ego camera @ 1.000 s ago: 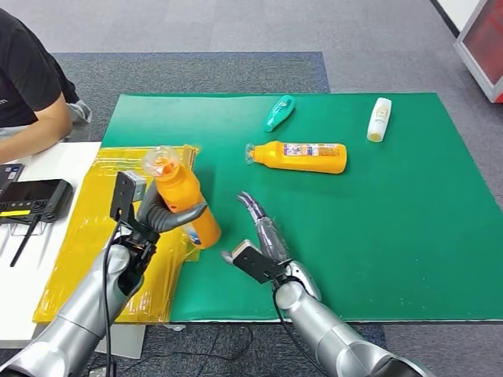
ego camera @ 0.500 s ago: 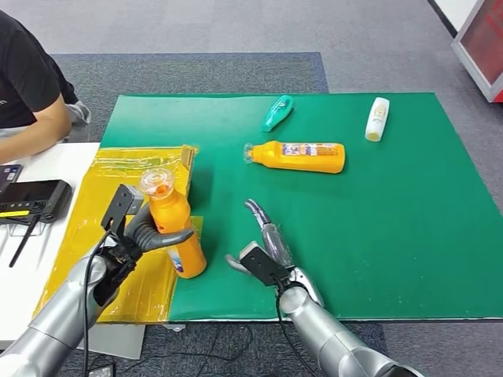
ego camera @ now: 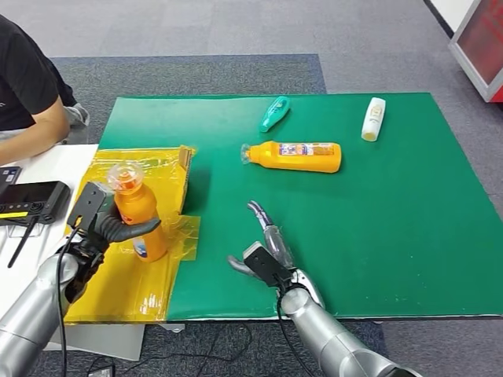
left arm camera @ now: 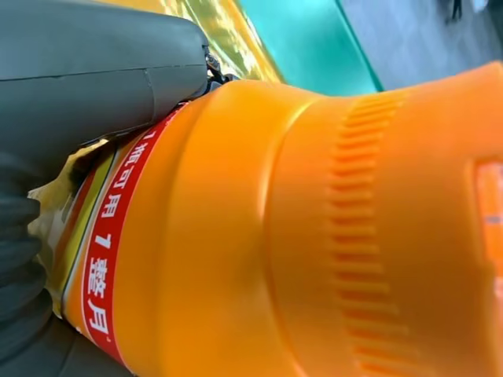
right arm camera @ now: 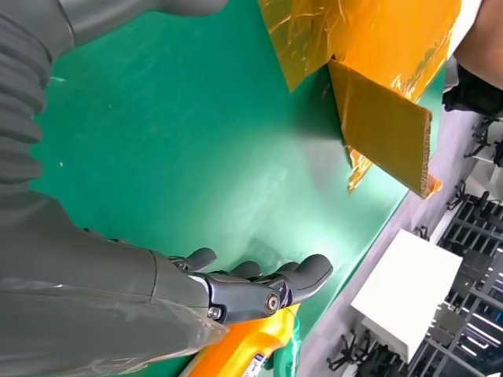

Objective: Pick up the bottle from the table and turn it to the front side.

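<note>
The left hand (ego camera: 100, 228) had its thick grey thumb (ego camera: 131, 229) and darker fingers wrapped round the body of an orange bottle (ego camera: 137, 214), so that was a solid grasp. The bottle stood roughly upright in the grip, clear cap (ego camera: 124, 174) up top, over the crinkly yellow sheet (ego camera: 119, 283) at the left end of the table. Couldn't tell if its base was actually touching the sheet or hanging just above it. Up close from the left wrist, the bottle's (left arm camera: 308, 236) ribbed shoulder and a red label band with white characters (left arm camera: 110, 251) showed, with the grey thumb (left arm camera: 100, 71) pressed along its side.

The right hand (ego camera: 267, 247) was holding nothing, fingers (ego camera: 261, 214) stretched out and apart over the green mat (ego camera: 403, 236), near the front edge. The right wrist view showed the same: dark fingertips (right arm camera: 296, 279) extended just above the mat (right arm camera: 178, 141), not closed on anything.

Further out, a second orange bottle (ego camera: 293, 156) lay on its side in the middle of the mat, a small teal bottle (ego camera: 274, 113) lay behind it, and a white bottle (ego camera: 373, 119) sat toward the far right. A flap of cardboard (ego camera: 185, 179) stood up at the yellow sheet's edge. On the far left, a person's arm in a black sleeve (ego camera: 27, 86) rested on a white table (ego camera: 35, 236), beside a black device (ego camera: 30, 199).
</note>
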Motion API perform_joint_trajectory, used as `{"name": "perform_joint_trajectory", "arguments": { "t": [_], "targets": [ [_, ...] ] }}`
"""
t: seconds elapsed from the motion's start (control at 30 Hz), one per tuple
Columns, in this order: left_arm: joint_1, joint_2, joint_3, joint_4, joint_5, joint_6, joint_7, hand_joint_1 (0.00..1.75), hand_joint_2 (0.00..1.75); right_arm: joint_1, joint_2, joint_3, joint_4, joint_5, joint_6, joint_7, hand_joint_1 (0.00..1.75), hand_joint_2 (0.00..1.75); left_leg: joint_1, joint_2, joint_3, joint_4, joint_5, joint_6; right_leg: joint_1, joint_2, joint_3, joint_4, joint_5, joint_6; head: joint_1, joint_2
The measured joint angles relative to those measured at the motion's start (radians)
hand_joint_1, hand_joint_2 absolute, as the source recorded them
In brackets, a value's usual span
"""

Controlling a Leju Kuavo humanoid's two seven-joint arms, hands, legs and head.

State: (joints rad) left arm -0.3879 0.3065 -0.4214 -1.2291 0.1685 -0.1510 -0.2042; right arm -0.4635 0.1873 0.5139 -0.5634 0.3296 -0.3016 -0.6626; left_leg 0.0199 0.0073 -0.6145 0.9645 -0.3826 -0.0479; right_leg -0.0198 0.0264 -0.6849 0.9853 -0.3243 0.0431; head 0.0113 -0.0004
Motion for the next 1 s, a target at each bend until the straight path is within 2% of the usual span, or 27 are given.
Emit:
{"name": "perform_joint_trajectory", "arguments": {
  "t": [0.23, 0.4, 0.8, 1.0],
  "targets": [
    [0.09, 0.011, 0.055, -0.098, -0.02, 0.025, -0.019, 1.75, 1.75, 0.004, 0.0, -0.01, 0.0, 0.001, 0.007, -0.002, 0.0, 1.75, 0.0, 0.0, -0.001, 0.0, -0.001, 0.001, 0.0, 0.0, 0.0, 0.0, -0.001, 0.001, 0.0, 0.0],
    [0.127, 0.02, 0.068, -0.143, -0.026, 0.015, 0.008, 1.75, 1.75, 0.007, 0.0, -0.01, 0.0, 0.006, 0.011, -0.003, 0.0, 1.75, 0.0, 0.0, -0.001, 0.0, -0.002, 0.001, 0.0, -0.001, 0.0, 0.0, -0.002, 0.001, 0.0, 0.0],
    [0.103, 0.036, 0.07, -0.141, -0.058, -0.039, 0.052, 1.75, 1.75, 0.009, 0.002, -0.011, 0.0, 0.016, 0.028, -0.002, 0.0, 1.75, 0.0, 0.0, 0.0, 0.0, -0.001, 0.0, 0.0, -0.001, 0.0, 0.0, -0.002, 0.0, 0.0, 0.0],
    [0.062, 0.066, 0.062, -0.106, -0.093, -0.051, 0.051, 1.75, 1.75, 0.014, 0.003, -0.017, 0.0, 0.016, 0.031, -0.001, 0.0, 1.75, 0.0, 0.0, 0.0, 0.0, -0.001, 0.0, 0.0, 0.0, 0.0, 0.0, -0.002, 0.0, 0.0, 0.0]
  ]
}}
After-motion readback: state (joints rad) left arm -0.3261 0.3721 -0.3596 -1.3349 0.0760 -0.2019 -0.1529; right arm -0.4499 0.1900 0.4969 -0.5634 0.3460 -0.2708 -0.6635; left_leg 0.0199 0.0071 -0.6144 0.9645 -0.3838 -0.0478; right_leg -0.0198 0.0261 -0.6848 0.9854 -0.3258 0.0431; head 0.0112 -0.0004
